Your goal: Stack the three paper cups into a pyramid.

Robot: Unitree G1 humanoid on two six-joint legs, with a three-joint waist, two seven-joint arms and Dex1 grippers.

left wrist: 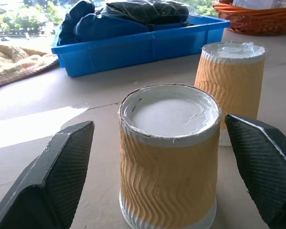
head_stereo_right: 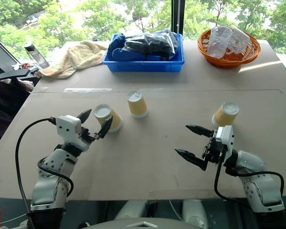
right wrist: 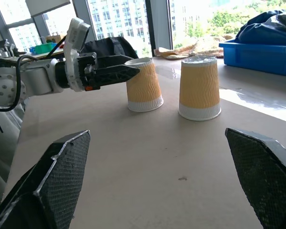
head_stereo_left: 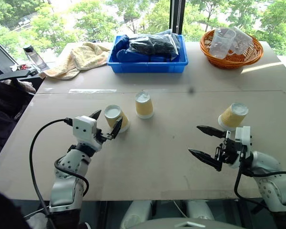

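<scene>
Left gripper (head_stereo_left: 106,125) gaping wide, straddling the nearest paper cup (head_stereo_left: 116,117) without touching, gripping nothing. Right gripper (head_stereo_left: 206,142) spreading equally wide and empty over bare table (head_stereo_left: 152,162). All three cups sitting upside down, apart: middle cup (head_stereo_left: 144,104) just beside the first, third cup (head_stereo_left: 233,116) standing just beyond the right gripper.
</scene>
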